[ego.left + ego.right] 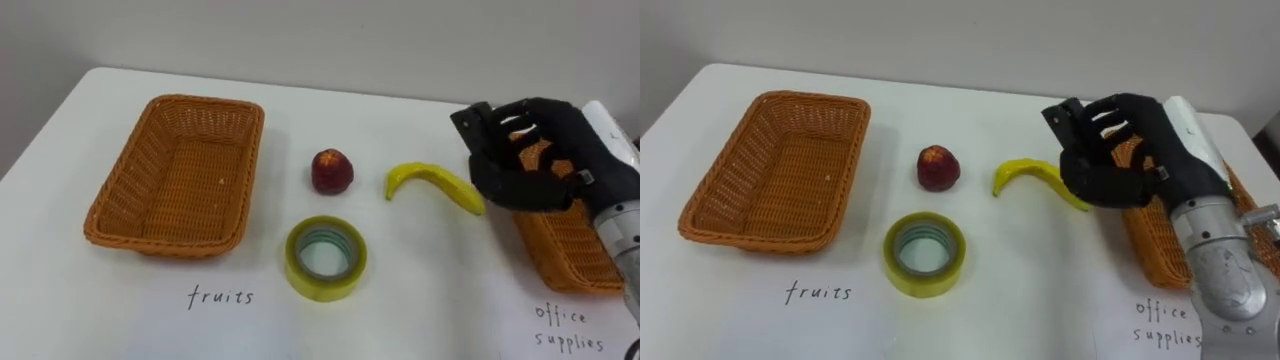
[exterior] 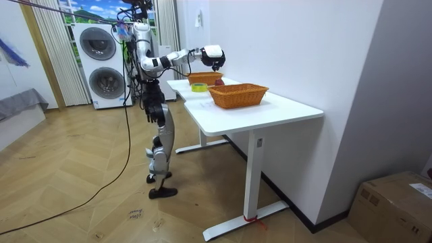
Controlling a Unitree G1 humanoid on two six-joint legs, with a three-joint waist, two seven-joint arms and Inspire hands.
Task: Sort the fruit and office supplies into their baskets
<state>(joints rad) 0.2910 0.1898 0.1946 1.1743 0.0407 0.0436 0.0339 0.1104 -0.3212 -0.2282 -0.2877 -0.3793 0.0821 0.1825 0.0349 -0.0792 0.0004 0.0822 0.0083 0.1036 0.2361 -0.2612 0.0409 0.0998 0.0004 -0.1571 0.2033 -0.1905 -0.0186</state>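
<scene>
Table [image 1: 430,290]: smooth, matt white top, rounded corner at far left.
Left basket [image 1: 130,190]: orange-brown wicker, tightly woven, rectangular with rounded corners and sloping walls; nothing inside.
Right basket [image 1: 565,250]: same orange-brown weave, at the table's right edge, far-left part hidden under the hand.
Handwritten label [image 1: 221,296]: dark pen strokes on the table top just in front of the left basket; a second one in front of the right basket.
Apple [image 1: 331,171]: dark red with a paler patch on top, round and glossy, on the table just right of the left basket.
Banana [image 1: 430,182]: yellow, curved, smooth skin, lying flat between apple and right basket, right tip running up to the hand.
Tape roll [image 1: 325,285]: translucent yellow-green ring, shiny, lying flat with its hole upward, nearer than the apple.
Right hand [image 1: 530,160]: black fingers on a silver-grey wrist, pointing sideways over the right basket's left rim and the banana's right tip.
Fingers [image 1: 500,185]: bent in a half-curl, mostly closed, most likely something held between them and the thumb.
Contact with banana: cannot tell from the eye views; in the room view, hand [image 2: 213,54] raised above the table top.
Stance: upright at the table's long side, right arm stretched forward.
</scene>
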